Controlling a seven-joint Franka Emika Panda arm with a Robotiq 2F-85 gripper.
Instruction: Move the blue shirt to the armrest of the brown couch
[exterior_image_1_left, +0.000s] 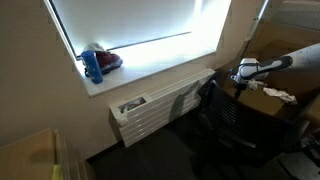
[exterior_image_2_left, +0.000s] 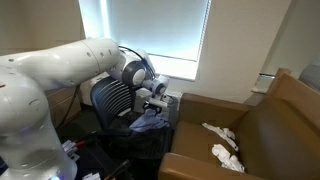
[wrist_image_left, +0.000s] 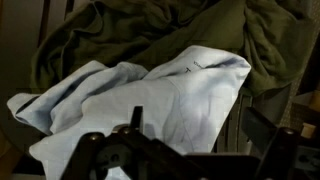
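Blue shirt (wrist_image_left: 150, 100) lies crumpled on olive cloth (wrist_image_left: 150, 35) draped over the office chair (exterior_image_2_left: 110, 95), left of the brown couch (exterior_image_2_left: 280, 110). My claw (wrist_image_left: 180, 155) hangs just above it, spread wide, gripping nothing.

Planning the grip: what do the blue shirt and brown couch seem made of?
Blue shirt: soft matte cloth, maybe cotton; it lies in limp folds. Brown couch: smooth leather or imitation, judging by faint sheen on taut, flat panels; which one is unclear.
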